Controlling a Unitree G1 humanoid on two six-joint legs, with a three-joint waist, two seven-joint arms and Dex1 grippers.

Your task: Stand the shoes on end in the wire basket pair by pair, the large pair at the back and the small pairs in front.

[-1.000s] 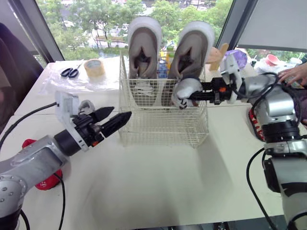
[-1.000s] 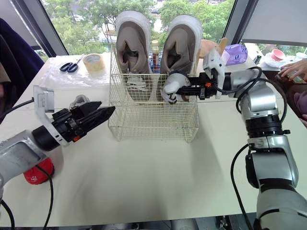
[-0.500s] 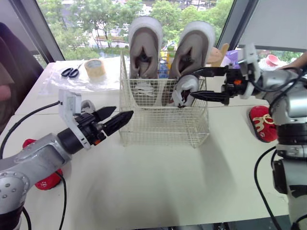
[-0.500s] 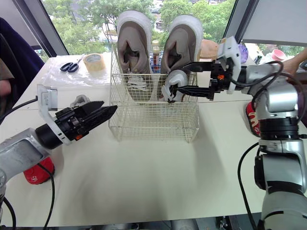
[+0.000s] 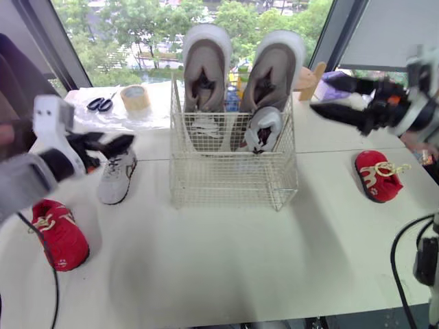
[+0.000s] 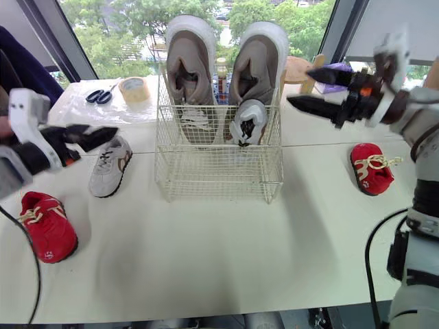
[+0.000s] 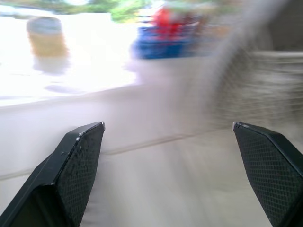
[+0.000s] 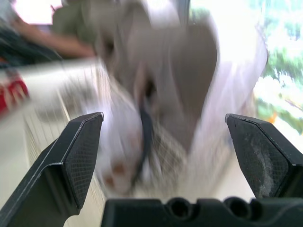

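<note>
Plainly, in the head views the wire basket (image 5: 233, 185) stands mid-table (image 5: 226, 267). The large grey pair (image 5: 206, 68) is on end at its back, and one small white shoe (image 5: 263, 129) is upright in front of the right-hand large shoe. The second white shoe (image 5: 116, 175) lies flat on the table, left of the basket. The left pincer (image 5: 115, 140) is just above it, parted and empty. The right pincer (image 5: 320, 91) hangs wide open and empty, off the basket's right side. The left red shoe (image 5: 60, 233) and the right red shoe (image 5: 376, 175) lie at the table's two ends.

In the left wrist view the fingers (image 7: 78, 161) are spread wide with nothing between them.

In the right wrist view the fingers (image 8: 80, 151) gape too, with the blurred large shoes ahead.

The white pair looks half done. The next move probably calls for the left pincer to drop, close on the lying shoe and carry it over the rim to the free front spot.
</note>
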